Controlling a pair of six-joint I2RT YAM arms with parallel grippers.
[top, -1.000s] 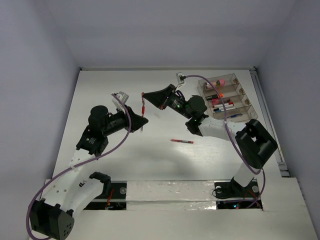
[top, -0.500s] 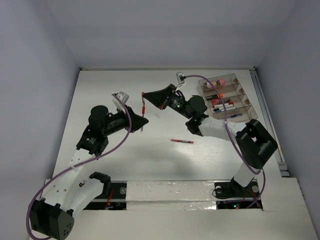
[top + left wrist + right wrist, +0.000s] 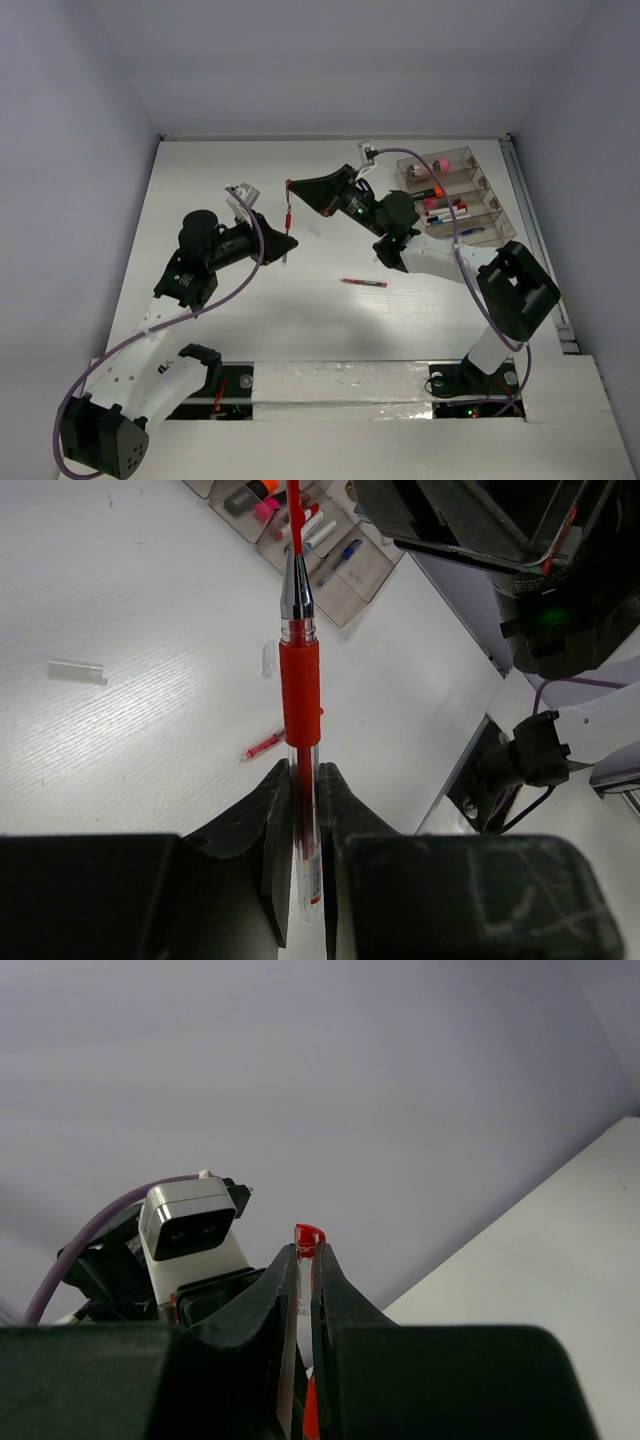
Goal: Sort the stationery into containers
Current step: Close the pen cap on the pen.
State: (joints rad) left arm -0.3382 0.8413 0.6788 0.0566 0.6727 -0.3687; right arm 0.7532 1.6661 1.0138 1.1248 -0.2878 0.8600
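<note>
Right arm: against the earlier top view, its elbow sits slightly lower in the frame and the right fingers (image 3: 289, 186) slightly higher. The left arm and the loose pen (image 3: 364, 283) at frame centre are unchanged.

Finger state: the left fingers (image 3: 283, 800) are clenched on the clear rear barrel of a red pen (image 3: 300, 680), which points toward the top of the left wrist frame. The right fingers (image 3: 287, 1280) are clenched on a thin red piece (image 3: 308, 1232); whether it is a cap or a second pen cannot be determined. In the left wrist view this piece lines up with the pen's metal tip, but contact cannot be confirmed.

Location: both items are held above the counter (image 3: 200, 180), upper centre of the top view, well apart from the organiser (image 3: 470, 152) at upper right, which already contains several items.

Handling (judgement): the pen is light and stiff, with a smooth barrel likely to slip or pivot in a narrow grip. Take hold on the red sleeve or at mid-barrel.

Markings: there is small print low on the barrel, not legible; no brand is readable
</note>
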